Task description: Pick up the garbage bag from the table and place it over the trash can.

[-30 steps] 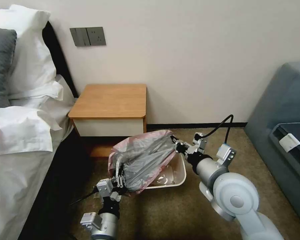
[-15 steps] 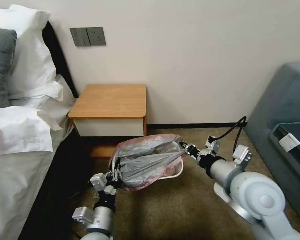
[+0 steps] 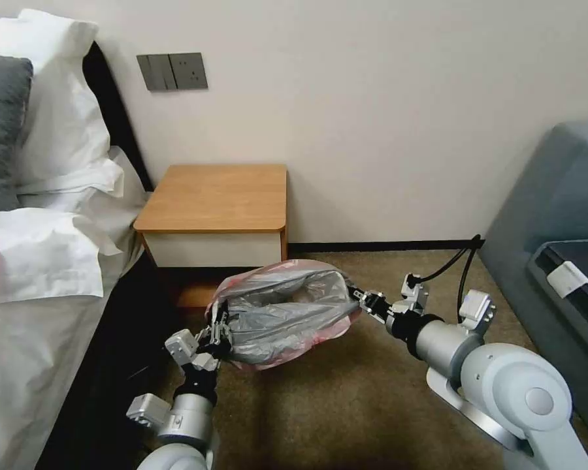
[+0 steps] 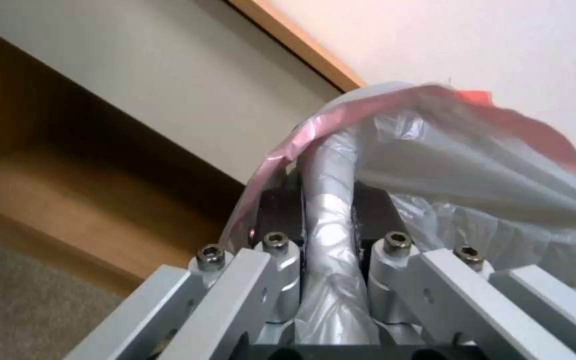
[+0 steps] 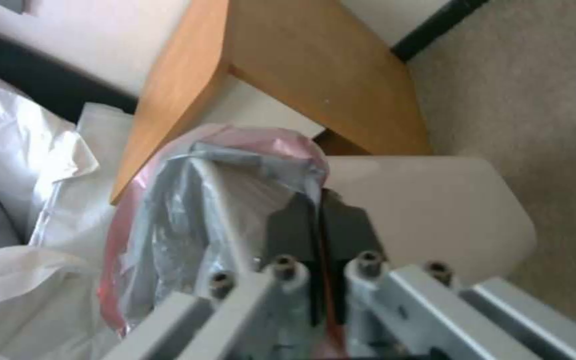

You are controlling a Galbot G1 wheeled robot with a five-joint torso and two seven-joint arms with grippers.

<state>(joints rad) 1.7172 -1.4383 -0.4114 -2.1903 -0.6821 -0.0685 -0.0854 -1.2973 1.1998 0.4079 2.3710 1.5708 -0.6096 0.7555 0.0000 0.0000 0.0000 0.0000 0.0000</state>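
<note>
- Grey crinkly plastic with a pinkish-red rim is what we see stretched low over the carpet (image 3: 346, 405) in the head view: the garbage bag (image 3: 284, 312), held in front of the table (image 3: 215, 196). We see the left gripper (image 3: 217, 331) clamped on the bag's left end and the right gripper (image 3: 358, 298) nearly closed on its right end, the bag pulled taut between them. A bed (image 3: 39, 274) lies to the left.
- From the left wrist, we see that gripper (image 4: 328, 200) with its fingers (image 4: 278, 210) pressed onto a bunched fold of the bag (image 4: 448, 170); the table's open shelf (image 4: 81, 190) lies beyond.
- From the right wrist, we see that gripper (image 5: 320, 227) nearly closed on the bag's rim (image 5: 221, 190), the cream trash can (image 5: 435, 210) directly below and the table (image 5: 288, 75) behind.
</note>
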